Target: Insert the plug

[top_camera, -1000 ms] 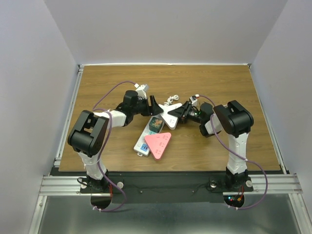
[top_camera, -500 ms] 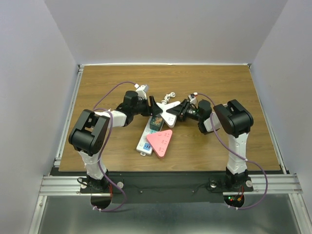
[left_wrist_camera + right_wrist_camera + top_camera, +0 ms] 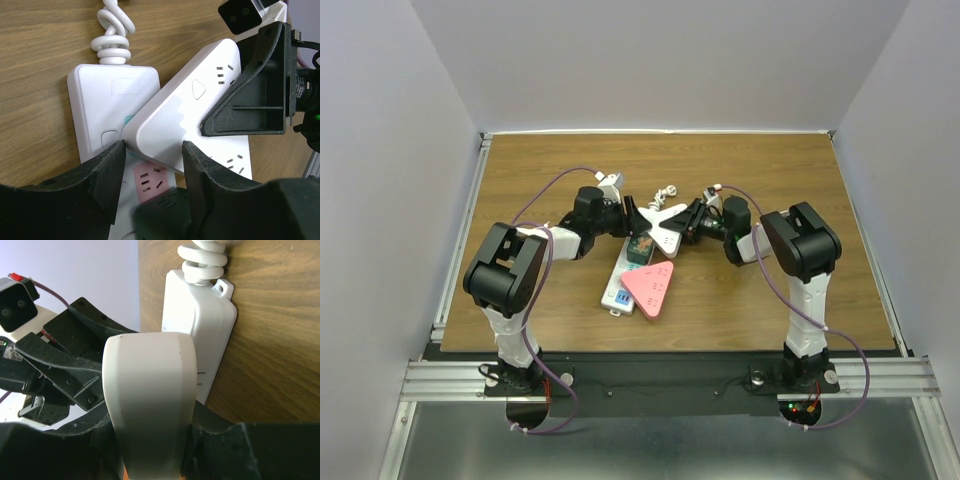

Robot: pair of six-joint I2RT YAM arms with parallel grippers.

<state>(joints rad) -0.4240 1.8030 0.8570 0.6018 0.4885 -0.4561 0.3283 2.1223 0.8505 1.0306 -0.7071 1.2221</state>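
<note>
Bright even light; soft shadows; wrist-view foreground blurred.

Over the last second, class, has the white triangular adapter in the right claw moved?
Yes. The white triangular adapter, gripped by the right claw, has shifted left and slightly toward the far edge of the table, nearer the left claw.

We hold left arm (image 3: 505,272) bent, forearm angled inward and low. Left tool (image 3: 634,216) has fingers (image 3: 107,170) apart. Our right arm (image 3: 805,245) mirrors it, wrist rolled sideways. Right tool (image 3: 691,222) clamped tight on white adapter (image 3: 666,224). Our tools face each other, nearly tip to tip.
</note>
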